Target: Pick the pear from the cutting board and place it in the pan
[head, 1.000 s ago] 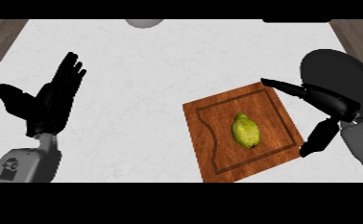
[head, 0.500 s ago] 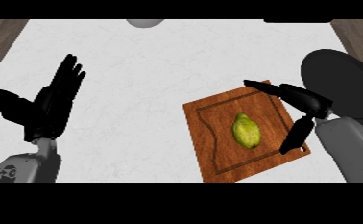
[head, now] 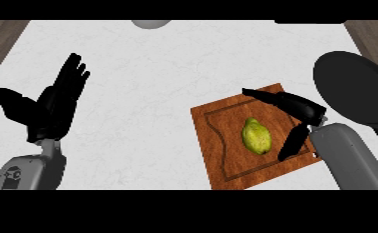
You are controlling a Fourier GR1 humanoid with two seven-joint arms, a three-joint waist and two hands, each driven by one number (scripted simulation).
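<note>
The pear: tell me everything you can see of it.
The pear is yellow-green with a smooth skin, narrower at its far end and fuller toward the near end. It lies on its side, whole, in the middle of the brown wooden cutting board, inside the board's groove. Only the board touches it. The right hand is open around its right side, fingers beyond it and thumb beside it, not yet in contact.

Open white counter (head: 162, 92) left of the cutting board (head: 221, 142); dark pan (head: 353, 89) crowding its right edge.
</note>
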